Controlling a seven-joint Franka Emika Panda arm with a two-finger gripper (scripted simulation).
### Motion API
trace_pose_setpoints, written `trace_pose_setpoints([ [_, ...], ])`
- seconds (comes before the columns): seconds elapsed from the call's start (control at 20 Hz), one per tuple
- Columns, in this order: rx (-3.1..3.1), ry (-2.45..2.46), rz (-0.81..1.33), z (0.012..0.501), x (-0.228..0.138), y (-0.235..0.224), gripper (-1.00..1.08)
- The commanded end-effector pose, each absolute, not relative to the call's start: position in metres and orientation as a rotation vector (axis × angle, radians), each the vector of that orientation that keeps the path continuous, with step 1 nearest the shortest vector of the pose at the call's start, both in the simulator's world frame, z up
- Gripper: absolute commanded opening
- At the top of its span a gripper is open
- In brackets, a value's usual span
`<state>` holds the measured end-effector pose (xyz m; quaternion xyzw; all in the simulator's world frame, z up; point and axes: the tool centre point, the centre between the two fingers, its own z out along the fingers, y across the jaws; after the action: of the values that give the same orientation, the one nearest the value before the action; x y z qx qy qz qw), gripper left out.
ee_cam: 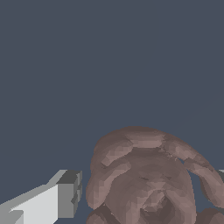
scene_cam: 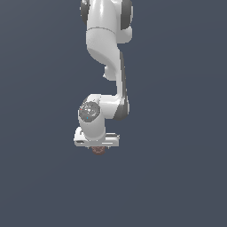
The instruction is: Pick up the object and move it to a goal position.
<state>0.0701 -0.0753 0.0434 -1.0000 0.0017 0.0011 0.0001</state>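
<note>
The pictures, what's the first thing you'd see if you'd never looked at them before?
First, the big white robot arm reaching down the middle of the exterior view against a plain dark blue-grey background. Just under its white gripper peeks a small reddish-brown lumpy object. In the wrist view that object fills the foreground with its swirled bumps, with one grey-tipped white finger beside it, a narrow gap between them.

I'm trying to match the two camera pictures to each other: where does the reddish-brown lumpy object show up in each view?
Exterior view: the object is a small reddish-brown lump peeking out just beneath the white gripper, near the picture's middle.
Wrist view: the object fills much of the frame at close range, beside a white and grey finger.
Shared landmark: the gripper itself, right next to the object in both.
</note>
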Motion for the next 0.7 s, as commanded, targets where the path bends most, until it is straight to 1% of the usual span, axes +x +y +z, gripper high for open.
trace_pose_setpoints([
  [0.0,-3.142,0.005,0.000,0.0404,0.0714,-0.0755,1.00],
  [0.1,-3.142,0.005,0.000,0.0411,0.0719,-0.0756,1.00],
  [0.15,-3.142,0.005,0.000,0.0411,0.0719,-0.0756,-1.00],
  [0.65,-3.142,0.005,0.000,0.0411,0.0719,-0.0756,-1.00],
])
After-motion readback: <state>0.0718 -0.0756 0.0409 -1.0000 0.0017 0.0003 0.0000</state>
